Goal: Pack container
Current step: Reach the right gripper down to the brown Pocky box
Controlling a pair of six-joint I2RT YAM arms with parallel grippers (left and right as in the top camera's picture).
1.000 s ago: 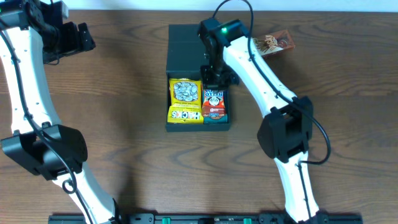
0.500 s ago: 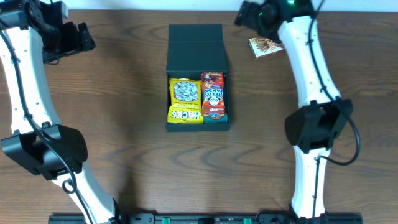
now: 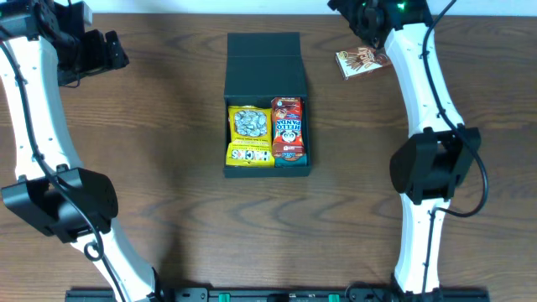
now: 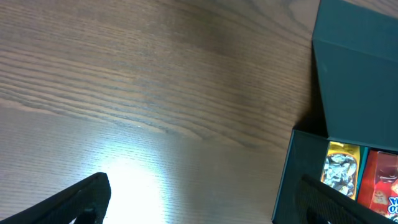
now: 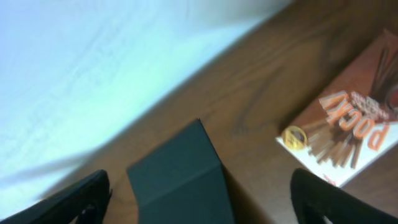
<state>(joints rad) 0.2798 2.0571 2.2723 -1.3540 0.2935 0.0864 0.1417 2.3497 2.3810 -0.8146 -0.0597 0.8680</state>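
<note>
container [image 3: 263, 54]: open, yellow pack [image 3: 250, 134] and red pack [image 3: 287, 128] sat inside
left gripper [image 4: 205, 186]: was spread apart (way off left)
right gripper [image 5: 199, 180]: spread apart too, by Pocky box [image 3: 362, 61]

Wooden table [image 3: 168, 126] bears container [image 3: 263, 57] and Pocky box [image 3: 362, 61].

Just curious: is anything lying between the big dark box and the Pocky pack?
No. Only bare wooden table separates the container from the Pocky pack, as the overhead view shows.
</note>
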